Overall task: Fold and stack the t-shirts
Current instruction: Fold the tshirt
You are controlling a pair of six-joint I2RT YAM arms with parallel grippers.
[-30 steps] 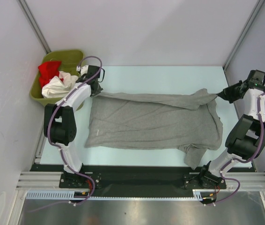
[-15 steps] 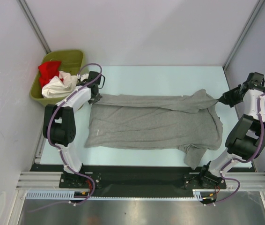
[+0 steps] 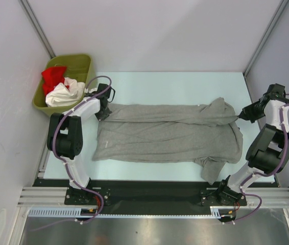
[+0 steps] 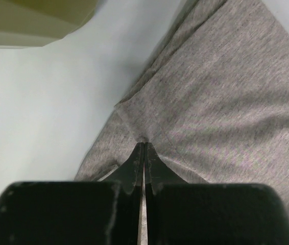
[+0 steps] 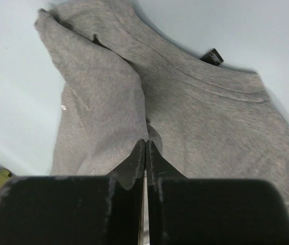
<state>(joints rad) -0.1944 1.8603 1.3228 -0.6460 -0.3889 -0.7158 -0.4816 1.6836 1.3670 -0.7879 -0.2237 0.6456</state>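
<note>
A large heather-grey t-shirt (image 3: 167,135) lies spread sideways across the table, its far edge doubled over toward the near side. My left gripper (image 3: 104,113) is shut on the shirt's far left corner; the left wrist view shows a pinch of grey cloth (image 4: 195,102) at its closed tips (image 4: 144,145). My right gripper (image 3: 240,115) is shut on the far right edge by the collar, its tips (image 5: 145,142) closed on a fold of the shirt (image 5: 200,112). A red t-shirt (image 3: 52,77) and a white t-shirt (image 3: 63,94) sit crumpled in the bin.
The olive-green bin (image 3: 80,62) stands off the table's far left corner, close to my left arm. A sleeve (image 3: 211,168) bunches near the table's front edge on the right. Grey walls enclose the table on both sides. A black collar label (image 5: 213,56) shows.
Both grippers have moved toward the near side, dragging the shirt's far edge with them, so the folded-over band now lies further onto the body of the shirt.
</note>
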